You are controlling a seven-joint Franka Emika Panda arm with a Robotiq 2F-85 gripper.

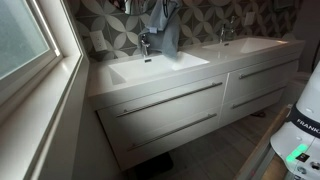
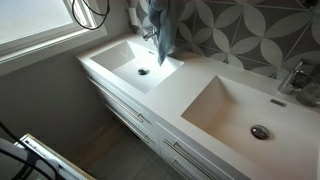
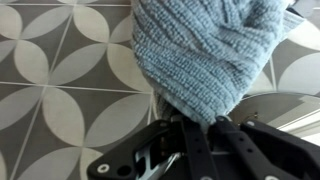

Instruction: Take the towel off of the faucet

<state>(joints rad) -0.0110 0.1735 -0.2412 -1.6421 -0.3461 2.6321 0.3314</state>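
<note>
- The gripper (image 3: 207,125) shows only in the wrist view. Its dark fingers (image 3: 192,150) are drawn narrow and pinch the tapered end of the towel (image 3: 200,50) between them.
- The towel is a blue-grey knitted cloth. It fills the upper middle of the wrist view, bunched and widening away from the fingers.
- In both exterior views the towel (image 1: 167,22) (image 2: 160,25) hangs in a narrow drape at the far edge of the left basin, in front of the tiled wall.
- The chrome faucet (image 1: 145,45) (image 2: 150,34) stands at the back of that basin — the towel's lower part is just beside it or over it. Whether cloth and metal touch I cannot tell.
- The left basin (image 1: 160,68) (image 2: 122,58) is white and rectangular, with a round drain (image 2: 143,71) in its floor.
- The right basin (image 1: 245,45) (image 2: 215,105) has its own drain (image 2: 259,131) and a second faucet (image 1: 228,30) (image 2: 297,78), well apart from the towel.
- The tiled wall (image 3: 60,90) carries a grey-and-white petal pattern.
- The white vanity has drawers with long bar handles (image 1: 170,100).
- A window (image 1: 20,40) is on the left, and the robot's base (image 1: 297,150), with a green light, is near on the right.
</note>
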